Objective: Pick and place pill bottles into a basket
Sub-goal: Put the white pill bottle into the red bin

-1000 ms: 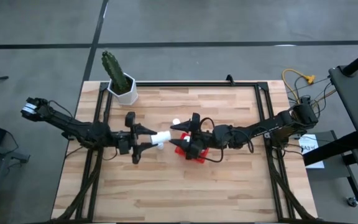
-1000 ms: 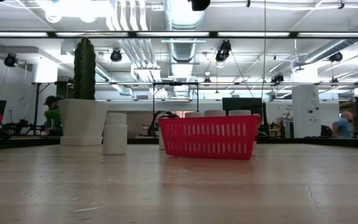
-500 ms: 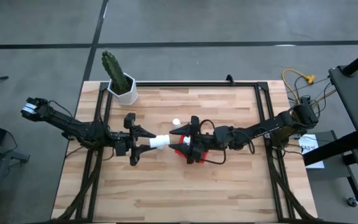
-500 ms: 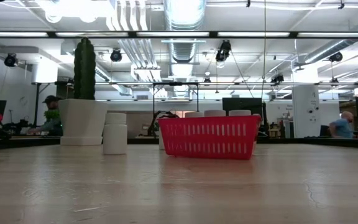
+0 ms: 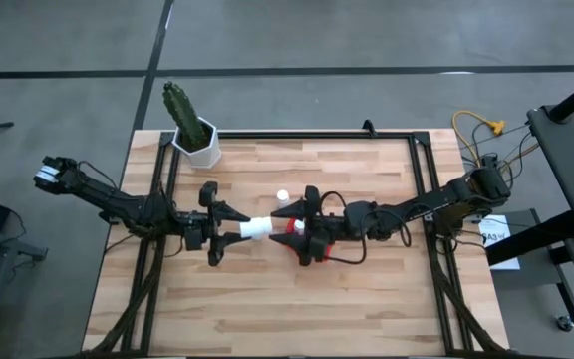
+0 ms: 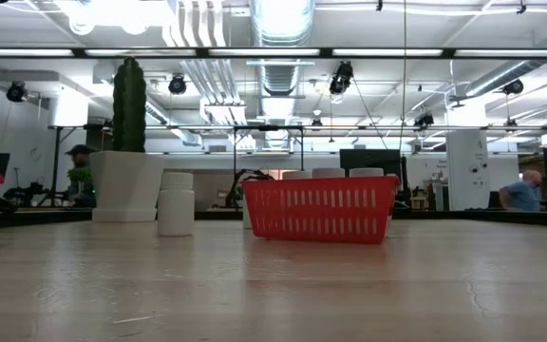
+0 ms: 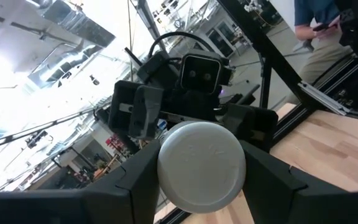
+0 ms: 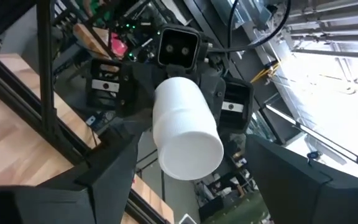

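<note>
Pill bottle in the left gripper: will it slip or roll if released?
The pill bottle looks like smooth, rigid plastic, so it may slip in the left gripper. It is held sideways; if dropped, its round body would probably roll.

We're in an open-plan robotics lab / workshop: exposed ceiling ducts (image 6: 278, 24) w/ strip lights, grey concrete floor (image 5: 367, 35), monitors (image 6: 368, 159) and gear on benches in the bkgd, people (image 6: 518, 193) at workstations, wood tabletop (image 5: 267, 299) in a black frame.
</note>
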Controlling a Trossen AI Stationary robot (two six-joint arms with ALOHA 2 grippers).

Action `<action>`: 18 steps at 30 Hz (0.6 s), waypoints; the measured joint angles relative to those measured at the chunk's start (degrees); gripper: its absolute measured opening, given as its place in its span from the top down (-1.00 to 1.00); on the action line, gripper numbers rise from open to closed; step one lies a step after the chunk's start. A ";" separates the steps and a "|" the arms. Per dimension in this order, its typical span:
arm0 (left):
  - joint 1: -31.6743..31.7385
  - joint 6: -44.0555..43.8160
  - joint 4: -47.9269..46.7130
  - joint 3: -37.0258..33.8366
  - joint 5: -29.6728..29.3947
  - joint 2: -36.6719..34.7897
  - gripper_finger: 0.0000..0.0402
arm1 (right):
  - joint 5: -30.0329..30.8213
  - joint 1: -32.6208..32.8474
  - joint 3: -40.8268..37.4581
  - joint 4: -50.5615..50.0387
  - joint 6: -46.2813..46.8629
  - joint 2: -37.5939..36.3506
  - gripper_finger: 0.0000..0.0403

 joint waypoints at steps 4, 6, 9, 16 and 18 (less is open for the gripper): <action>0.00 -0.01 0.05 0.21 0.94 0.02 0.12 | -1.99 -0.02 0.00 0.06 1.43 0.00 -0.42; 0.00 -0.01 0.17 0.28 2.29 0.02 0.12 | -3.59 -0.02 0.00 -0.02 2.61 0.00 -0.42; -0.02 -0.02 0.24 0.28 3.73 0.02 0.12 | -4.07 0.00 0.00 0.00 2.97 0.00 -0.42; -0.02 -0.08 0.41 0.28 4.91 0.02 0.12 | -4.42 0.00 0.42 -0.08 3.46 0.00 -0.38; -0.02 -0.09 0.83 0.26 5.08 0.02 0.12 | -4.75 0.00 0.63 -0.30 4.16 0.00 -0.37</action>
